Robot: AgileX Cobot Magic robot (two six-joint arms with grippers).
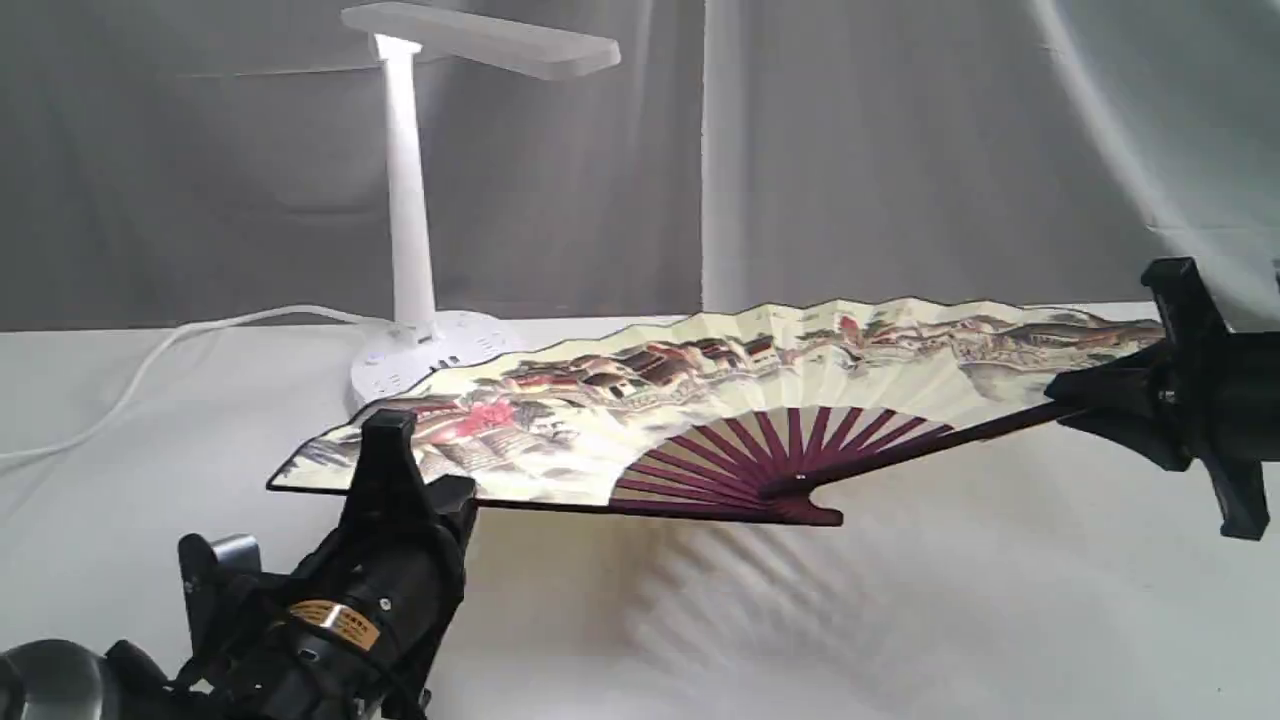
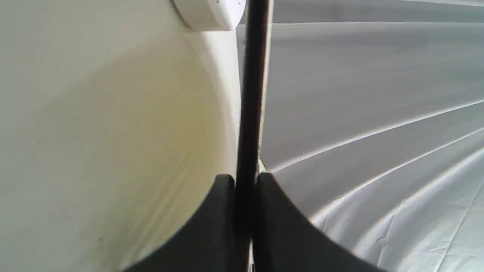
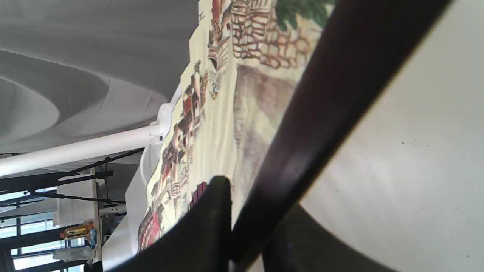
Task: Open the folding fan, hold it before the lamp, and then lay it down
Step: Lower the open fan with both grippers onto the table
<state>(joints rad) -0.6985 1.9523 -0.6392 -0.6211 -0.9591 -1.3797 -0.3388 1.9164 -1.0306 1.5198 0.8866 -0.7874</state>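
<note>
Exterior view: the open folding fan point(image 1: 760, 390) hangs, seemingly off the surface point(image 1: 1000, 600), before the lamp point(image 1: 410, 220) at its back left; left gripper point(image 1: 415, 480) and right gripper point(image 1: 1068, 404) each clamp one guard.

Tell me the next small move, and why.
Probably lower the left pincer and right pincer together: the folding fan is open, nearly flat, clamped at both guards, its shadow showing it clear of the tablecloth.

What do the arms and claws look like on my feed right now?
The left claw and right claw are matte black with broad fingers tapering to the tips. The left arm is black too, carrying a small orange label and a silver bracket; a grey rounded joint sits behind.
</note>
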